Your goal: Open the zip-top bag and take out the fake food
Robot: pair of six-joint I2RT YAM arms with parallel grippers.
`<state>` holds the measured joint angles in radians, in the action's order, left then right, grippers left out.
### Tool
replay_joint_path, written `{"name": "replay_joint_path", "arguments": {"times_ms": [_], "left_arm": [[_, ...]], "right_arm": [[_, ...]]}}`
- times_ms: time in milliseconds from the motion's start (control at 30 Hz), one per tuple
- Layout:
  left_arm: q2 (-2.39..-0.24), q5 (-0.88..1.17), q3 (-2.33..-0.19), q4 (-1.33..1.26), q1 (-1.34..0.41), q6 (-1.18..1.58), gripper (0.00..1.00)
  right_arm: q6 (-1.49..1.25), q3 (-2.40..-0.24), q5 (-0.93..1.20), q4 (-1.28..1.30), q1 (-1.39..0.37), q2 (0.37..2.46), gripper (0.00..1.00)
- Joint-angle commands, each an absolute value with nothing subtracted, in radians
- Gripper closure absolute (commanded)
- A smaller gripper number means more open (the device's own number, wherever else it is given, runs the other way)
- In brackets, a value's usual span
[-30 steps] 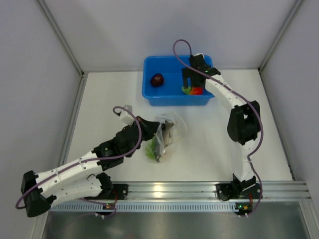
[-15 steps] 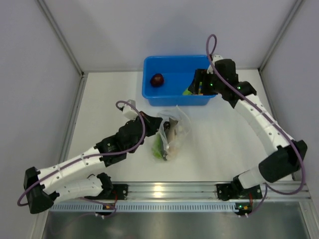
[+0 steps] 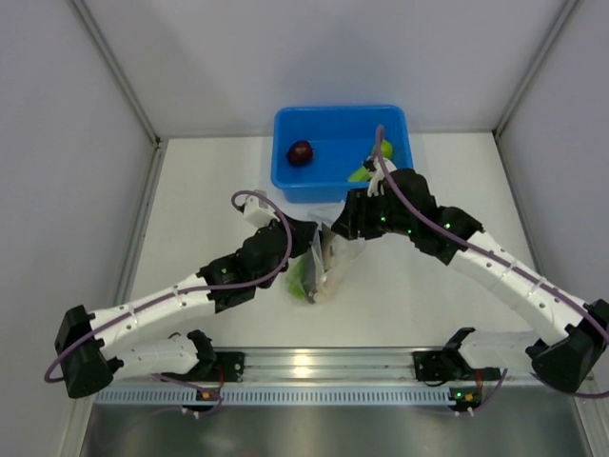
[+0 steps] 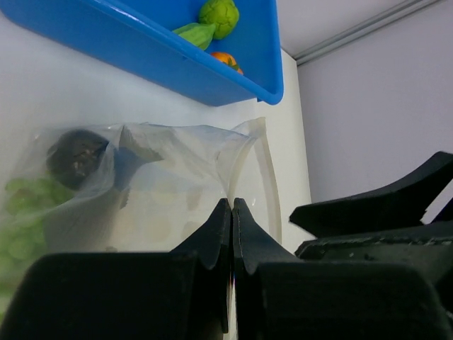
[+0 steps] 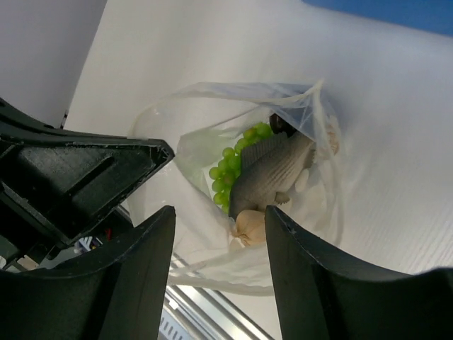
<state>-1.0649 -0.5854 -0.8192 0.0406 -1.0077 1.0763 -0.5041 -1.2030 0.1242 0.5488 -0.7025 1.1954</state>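
Change: the right gripper (image 3: 344, 221) has left the bin (image 3: 283, 164) and swung down to the bag (image 3: 335, 269). The left gripper (image 3: 309, 249) has crept forward with the bag.
Table (image 3: 205, 195): white, bearing the bin at its far side and the bag near the middle.
Bin: blue, close behind the bag. It holds a maroon ball (image 3: 301, 152) at left and a lime ball (image 4: 218, 13), pod (image 4: 195, 32) and orange-red piece (image 4: 227, 60) at right.
Right gripper: jaws apart, poised over the bag's open mouth and touching nothing. In the right wrist view the mouth lies between the two fingers (image 5: 145, 276), beyond their tips.
Left gripper: jaws together, pinching the bag's rim at the side nearest it. The film runs straight into the closed tips.
Bag: clear and crinkled, mouth gaping towards the right gripper.
Food in bag: grapes (image 5: 237, 161), a grey long piece (image 5: 274, 168) beside them, a pale piece (image 5: 248, 225) below and a dark lump (image 4: 76, 154).
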Motion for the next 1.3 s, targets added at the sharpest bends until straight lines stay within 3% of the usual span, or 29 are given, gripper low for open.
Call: {"name": "replay_joint_path", "arguments": {"times_ms": [0, 167, 600, 767, 1000, 1267], "left_arm": [[-1.078, -0.597, -0.853, -0.09, -1.006, 1.103, 1.0], [-1.097, -0.609, -0.819, -0.12, -1.005, 1.137, 1.0], [-1.14, -0.571, -0.798, -0.147, -1.006, 1.167, 1.0], [-1.132, -0.578, -0.781, -0.16, -1.006, 1.17, 1.0], [-1.127, -0.591, -0.766, -0.158, -1.006, 1.151, 1.0], [-1.114, -0.588, -0.719, -0.158, -1.008, 1.173, 1.0]], "right_arm": [[-0.555, -1.186, 0.019, 0.488, -0.77, 1.207, 0.45], [-0.615, -1.068, -0.118, 0.402, -0.816, 1.236, 0.45], [-0.693, -0.973, -0.058, 0.265, -0.873, 1.433, 0.45], [-0.672, -0.94, -0.006, 0.261, -0.903, 1.465, 0.5], [-0.643, -0.899, 0.063, 0.247, -0.946, 1.476, 0.42], [-0.705, -0.816, 0.103, 0.086, -0.96, 1.494, 0.42]]}}
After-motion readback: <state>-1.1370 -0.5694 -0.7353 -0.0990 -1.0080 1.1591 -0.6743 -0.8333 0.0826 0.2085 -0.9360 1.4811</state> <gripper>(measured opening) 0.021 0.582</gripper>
